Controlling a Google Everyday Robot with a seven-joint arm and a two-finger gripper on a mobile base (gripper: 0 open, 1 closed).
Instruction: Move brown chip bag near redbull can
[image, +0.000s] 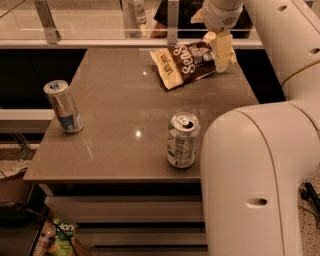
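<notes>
The brown chip bag (184, 63) lies at the far right of the table, dark brown with white lettering and cream ends. My gripper (222, 52) comes down from above at the bag's right end and touches or overlaps it there. The redbull can (63, 106), slim and silver with a blue lower band, stands upright near the table's left edge, far from the bag.
A wider pale green-white can (183, 139) stands near the front edge of the grey table (120, 100). My white arm (260, 170) fills the right foreground. A glass railing runs behind the table. Snack packs lie on the floor at lower left (57, 237).
</notes>
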